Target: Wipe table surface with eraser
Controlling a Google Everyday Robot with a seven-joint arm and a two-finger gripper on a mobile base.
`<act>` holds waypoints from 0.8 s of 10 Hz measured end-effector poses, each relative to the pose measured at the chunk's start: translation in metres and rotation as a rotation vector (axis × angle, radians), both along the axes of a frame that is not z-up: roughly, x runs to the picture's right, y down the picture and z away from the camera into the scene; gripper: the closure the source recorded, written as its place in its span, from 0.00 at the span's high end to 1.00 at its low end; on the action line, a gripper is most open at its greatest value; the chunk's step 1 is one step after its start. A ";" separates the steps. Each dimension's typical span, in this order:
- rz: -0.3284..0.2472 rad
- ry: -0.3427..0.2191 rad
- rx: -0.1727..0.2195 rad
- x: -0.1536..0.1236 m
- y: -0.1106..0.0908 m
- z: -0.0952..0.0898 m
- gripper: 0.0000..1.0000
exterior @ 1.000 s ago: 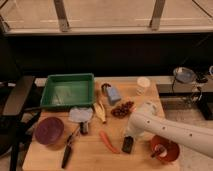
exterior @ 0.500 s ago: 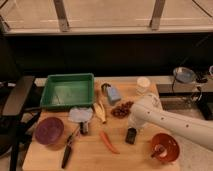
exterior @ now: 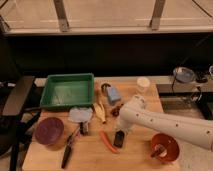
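The eraser [exterior: 119,138], a small black block, stands on the table surface [exterior: 90,156] in the front middle, just right of the orange carrot [exterior: 106,142]. My gripper [exterior: 120,132] hangs from the end of the white arm [exterior: 160,122], which reaches in from the right. It sits right on top of the eraser and is shut on it, pressing it to the tan wood. The arm's end hides most of the gripper.
A green tray [exterior: 67,91] sits at the back left and a purple plate [exterior: 48,131] at the front left. Black-handled pliers [exterior: 68,148], a banana [exterior: 100,112], a light blue block [exterior: 113,94], a white cup [exterior: 143,84] and an orange bowl [exterior: 165,148] lie around.
The arm's end swung with the eraser, first back and right, then left toward the carrot. The other items have not moved.
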State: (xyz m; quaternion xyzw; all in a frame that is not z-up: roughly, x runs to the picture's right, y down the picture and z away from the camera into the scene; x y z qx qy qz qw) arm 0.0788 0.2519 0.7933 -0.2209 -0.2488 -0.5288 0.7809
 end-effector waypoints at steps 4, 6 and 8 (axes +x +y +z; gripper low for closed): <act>-0.002 0.046 -0.060 0.016 0.026 -0.017 0.00; -0.006 0.101 -0.080 0.059 0.028 -0.015 0.00; -0.011 0.138 -0.085 0.105 0.019 -0.007 0.00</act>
